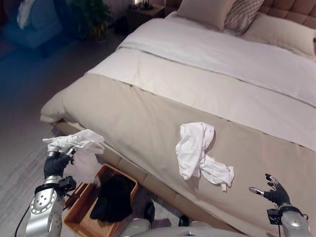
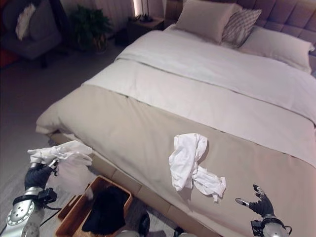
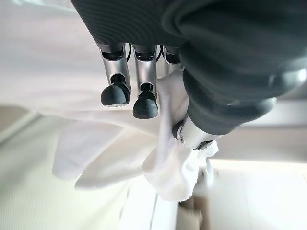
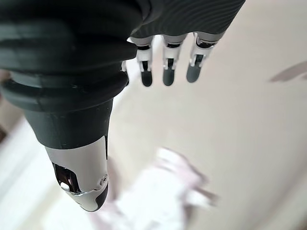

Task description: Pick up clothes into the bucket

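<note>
On the bed: beige cover [image 1: 148, 118]; white garment [image 1: 197, 148] lies near the foot edge.
Floor, near left: wicker basket [image 1: 79, 217] holding dark clothes [image 1: 114, 197].
Left hand [image 1: 55, 163]: clenched on a white cloth [image 1: 76, 140], raised above the basket.
Right hand [image 1: 274, 191]: fingers spread, empty, right of the garment.
Left wrist view: thumb [image 3: 194, 134] pinning cloth.

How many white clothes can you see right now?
2: one white garment gripped in the left hand above the orange basket; one crumpled white garment on the beige bed cover.
</note>
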